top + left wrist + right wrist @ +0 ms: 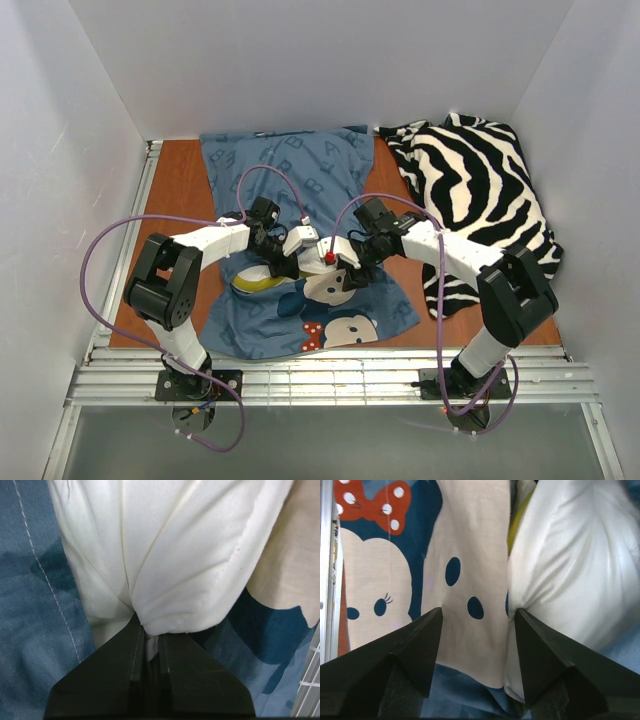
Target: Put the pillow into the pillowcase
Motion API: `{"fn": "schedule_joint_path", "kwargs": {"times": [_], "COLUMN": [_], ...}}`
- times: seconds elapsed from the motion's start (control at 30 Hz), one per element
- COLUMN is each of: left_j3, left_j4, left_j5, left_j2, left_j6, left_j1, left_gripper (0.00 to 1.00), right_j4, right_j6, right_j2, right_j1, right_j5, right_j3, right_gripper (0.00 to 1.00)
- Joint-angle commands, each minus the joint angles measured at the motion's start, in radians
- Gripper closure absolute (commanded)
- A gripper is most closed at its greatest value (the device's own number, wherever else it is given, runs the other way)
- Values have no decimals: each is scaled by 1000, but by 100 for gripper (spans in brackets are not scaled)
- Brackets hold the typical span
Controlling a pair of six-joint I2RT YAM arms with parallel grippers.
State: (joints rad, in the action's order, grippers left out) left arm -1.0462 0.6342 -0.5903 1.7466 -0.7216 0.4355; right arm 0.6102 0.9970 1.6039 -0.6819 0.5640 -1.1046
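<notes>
Currently the left gripper (150, 639) is pinching its fingers tight together on a gathered fold of the pillow (170, 555). The white stuffing is bulging out just past the fingertips in plump creased lobes. On either side of that pinch the pillowcase (30, 630) is lying flat, blue with a pale stitched seam on one side and a cream patch of its print on the other.

The right gripper (476, 647) is holding its jaws wide apart with nothing clamped between them. Between the fingers, the cream mouse face with its dark spots is showing. The finger on the right of the wrist view is pressing against a dent in the pillow's white side, where a thin yellow edge is peeking out above. A red bow (372, 505) with white dots is sitting further off on the print.

From above, both grippers are meeting near the middle of the pillowcase, which is covering the central strip of the brown table (175, 190). Only a small white part of the pillow and a yellow strip are showing there. The arms and the blue cloth are covering the rest, so I cannot tell how much of it is lying inside the case.

A zebra-striped cloth (480, 190) is lying heaped at the right, its edge touching the pillowcase. Purple cables (100, 250) are looping from the arms, and a metal rail (350, 380) is running along the near edge.
</notes>
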Motion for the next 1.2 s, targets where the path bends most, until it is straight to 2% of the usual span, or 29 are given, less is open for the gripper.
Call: {"fn": "schedule_joint_path", "kwargs": {"times": [0.0, 0.07, 0.1, 0.3, 0.43, 0.53, 0.63, 0.73, 0.83, 0.97, 1.0, 1.03, 1.1, 1.17], "left_j3": [61, 57, 52, 29, 25, 28, 28, 18, 8, -14, -12, -9, -5, 5], "left_j4": [119, 117, 116, 124, 130, 136, 140, 148, 151, 153, 147, 141, 134, 121], "left_j5": [70, 72, 69, 61, 55, 47, 41, 27, 21, 23, 41, 50, 70, 101], "left_j2": [51, 53, 53, 79, 88, 87, 85, 85, 82, 91, 91, 90, 90, 82], "left_j6": [13, 17, 17, 30, 39, 42, 47, 59, 71, 74, 74, 70, 48, 39], "left_j1": [-1, -1, -1, -1, -1, -1, -1, -6, -9, -32, -37, -40, -50, -50], "left_gripper": [100, 100, 100, 100, 100, 100, 100, 100, 100, 100, 100, 100, 100, 100], "right_j4": [-44, -23, 9, 74, 40, -90, -136, -124, -52, 179, 317, 389, 579, 644], "right_j6": [6, 29, 44, 143, 118, 63, 35, 9, 54, 138, 155, 207, 251, 291], "right_j2": [40, 51, 53, 50, 54, 71, 146, 232, 287, 347, 376, 390, 403, 381], "right_j1": [-2, -11, -22, -53, -87, -116, -134, -136, -137, -136, -136, -137, -139, -137], "right_j5": [-21, -10, -9, -3, -9, -62, -130, -151, -135, 6, 34, 101, 183, 286], "right_j3": [20, 55, 69, 186, 170, 189, 180, 128, 88, 0, -26, -73, -112, -132], "right_gripper": [46, 55, 63, 66, 63, 54, 48, 43, 43, 63, 70, 73, 85, 97]}}
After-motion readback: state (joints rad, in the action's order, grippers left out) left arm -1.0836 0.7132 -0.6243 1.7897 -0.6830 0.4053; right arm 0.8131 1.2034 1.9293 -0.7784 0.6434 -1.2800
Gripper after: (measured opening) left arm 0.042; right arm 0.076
